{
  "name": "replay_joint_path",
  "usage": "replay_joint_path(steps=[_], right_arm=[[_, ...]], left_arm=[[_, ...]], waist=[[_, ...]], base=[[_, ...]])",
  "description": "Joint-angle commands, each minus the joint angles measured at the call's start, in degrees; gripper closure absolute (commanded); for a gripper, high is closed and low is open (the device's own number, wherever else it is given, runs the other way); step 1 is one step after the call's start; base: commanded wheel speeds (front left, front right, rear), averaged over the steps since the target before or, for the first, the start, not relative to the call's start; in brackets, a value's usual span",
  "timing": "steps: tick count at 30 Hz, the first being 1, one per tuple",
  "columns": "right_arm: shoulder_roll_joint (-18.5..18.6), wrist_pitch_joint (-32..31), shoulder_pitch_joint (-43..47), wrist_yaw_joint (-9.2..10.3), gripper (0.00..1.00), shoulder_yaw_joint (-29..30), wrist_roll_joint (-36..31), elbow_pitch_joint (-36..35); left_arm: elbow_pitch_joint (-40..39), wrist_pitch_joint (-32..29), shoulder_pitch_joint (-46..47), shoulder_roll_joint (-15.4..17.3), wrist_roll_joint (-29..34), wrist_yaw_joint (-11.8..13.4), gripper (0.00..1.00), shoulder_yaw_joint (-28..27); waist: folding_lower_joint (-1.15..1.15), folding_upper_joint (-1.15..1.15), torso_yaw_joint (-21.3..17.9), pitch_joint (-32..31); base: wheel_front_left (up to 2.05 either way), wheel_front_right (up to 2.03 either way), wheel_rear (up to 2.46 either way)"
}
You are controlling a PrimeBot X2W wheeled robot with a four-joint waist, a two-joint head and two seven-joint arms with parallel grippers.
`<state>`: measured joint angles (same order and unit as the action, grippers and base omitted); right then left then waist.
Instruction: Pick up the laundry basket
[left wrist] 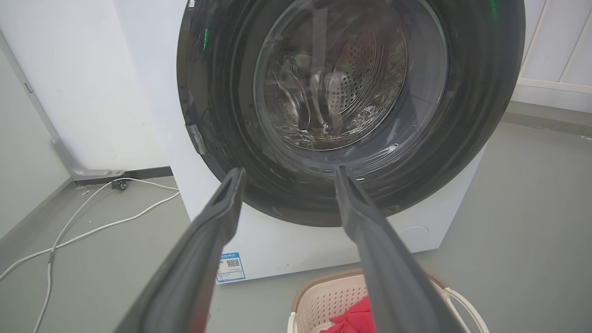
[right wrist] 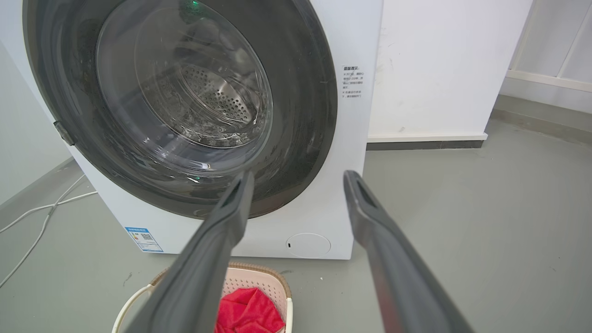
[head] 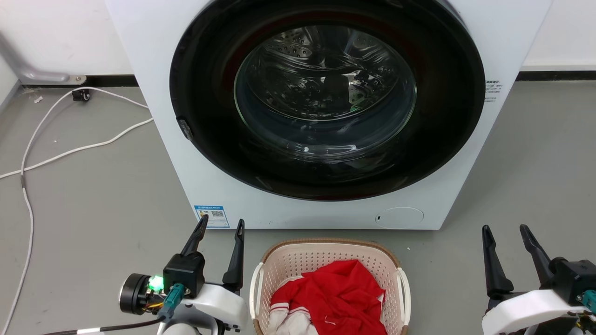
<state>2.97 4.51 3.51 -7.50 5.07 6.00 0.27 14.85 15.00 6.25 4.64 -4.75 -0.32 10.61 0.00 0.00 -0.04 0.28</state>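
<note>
The left gripper has its fingers spread apart with nothing between them, tips aimed toward 12 o'clock in the head view, and it hangs just beside the laundry basket at the basket's 9 o'clock without touching it. The right gripper is likewise spread and empty, well apart from the basket at its 3 o'clock. The basket sits upright on the grey floor at 6 o'clock of the head view, mouth up, with a red garment heaped inside. Its white handles face 9 and 3 o'clock. Its near end is cut by the picture's edge, so its long axis cannot be told. Near it at 12 o'clock stands a white washer with a closed, round, dark-rimmed glass door and a blue label low on its front. A white cable trails over the floor at 9 o'clock, toward the white wall behind.
</note>
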Motion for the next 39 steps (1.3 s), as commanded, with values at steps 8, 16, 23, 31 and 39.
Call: replay_joint_path(steps=[8,16,23,31,39], right_arm=[[-0.2,0.6,-1.1,0.03,0.00,0.0,-0.1,1.0],[-0.2,0.2,-1.6,0.03,0.00,0.3,-0.3,2.0],[-0.2,-1.6,-4.9,0.03,0.00,1.2,-0.6,4.8],[-0.2,-5.5,-10.1,0.03,0.00,-0.2,-0.5,11.8],[-0.1,-7.7,-15.5,0.03,0.00,-2.5,0.3,21.2]], left_arm=[[0.3,0.3,0.0,-0.5,0.1,-0.4,0.00,-0.5],[0.6,0.3,1.0,-0.7,0.3,-0.3,0.00,-1.0],[2.6,0.2,4.7,-1.0,-0.4,-0.8,0.00,-0.7],[12.8,0.2,11.9,-1.3,-2.7,-2.4,0.00,0.0],[25.2,-1.9,18.4,-1.3,-5.0,-4.1,0.00,0.3]], waist=[[0.00,0.00,0.0,0.1],[0.00,0.00,-0.1,1.1],[0.00,0.00,-0.3,6.1],[0.00,0.00,-0.9,13.7],[0.00,0.00,-2.1,19.9]], base=[[0.00,0.00,0.00],[0.00,0.00,0.00],[0.00,0.00,0.00],[0.00,0.00,0.00],[0.00,0.00,0.00]])
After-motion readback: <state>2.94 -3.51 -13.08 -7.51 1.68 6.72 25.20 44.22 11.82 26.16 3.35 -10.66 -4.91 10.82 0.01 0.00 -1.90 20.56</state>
